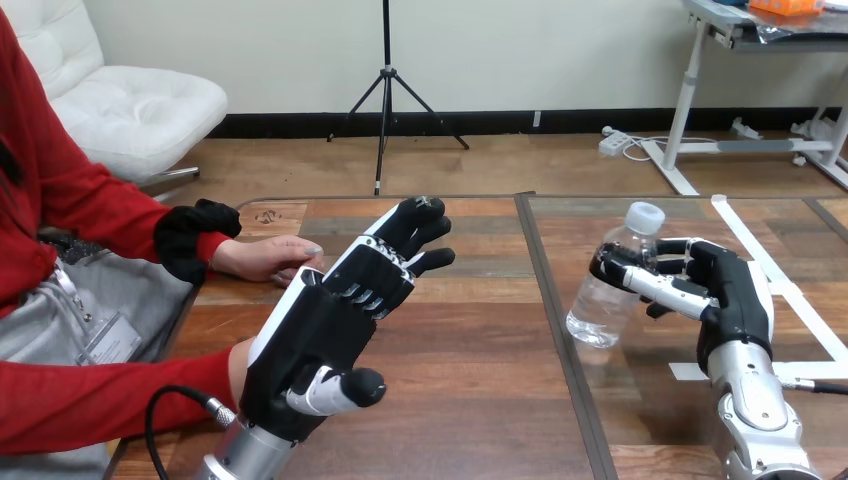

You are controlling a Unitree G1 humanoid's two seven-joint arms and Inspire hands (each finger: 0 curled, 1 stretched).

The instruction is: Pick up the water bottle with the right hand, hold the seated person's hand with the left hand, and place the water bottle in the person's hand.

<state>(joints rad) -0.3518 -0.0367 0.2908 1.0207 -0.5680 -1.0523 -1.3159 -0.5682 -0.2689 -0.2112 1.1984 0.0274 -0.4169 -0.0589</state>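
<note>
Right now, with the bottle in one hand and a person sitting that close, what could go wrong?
The water bottle is tilted in the right hand's grip, so it might slip. The person's hand lies on the table, apparently palm down, not ready to receive. The open left hand is raised close by and could bump it.

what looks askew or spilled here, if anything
Only the water bottle stands out: it is tilted, its capped top leaning toward the right hand, whose fingers curl round it. No water shows on the table. The left hand is open, beside the person's hand lying on the table.
</note>
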